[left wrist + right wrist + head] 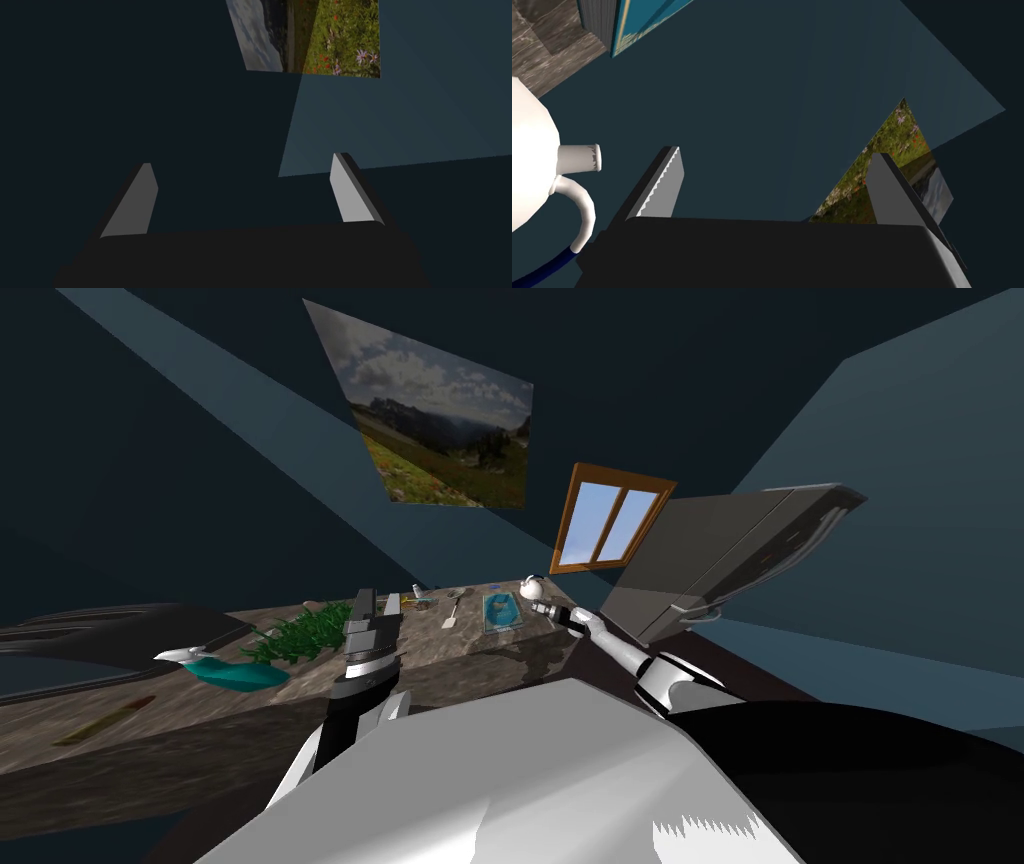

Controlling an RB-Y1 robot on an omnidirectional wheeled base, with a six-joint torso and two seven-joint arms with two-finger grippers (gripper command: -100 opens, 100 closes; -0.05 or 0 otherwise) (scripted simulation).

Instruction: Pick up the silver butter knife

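A slim pale utensil, seemingly the butter knife, lies on the stone-patterned counter, between a green plant and a teal book. Beside it lies a thinner utensil. My left gripper is raised over the counter near the plant, open and empty. My right gripper is stretched out at the counter's far right end, next to a white teapot. It is open with nothing between its fingers. The teapot and the book lie just off to one side of it.
A leafy green plant and a teal vessel stand on the counter's left half. A dark flat unit lies at the far left. A tall grey appliance stands right of the counter, beside a window.
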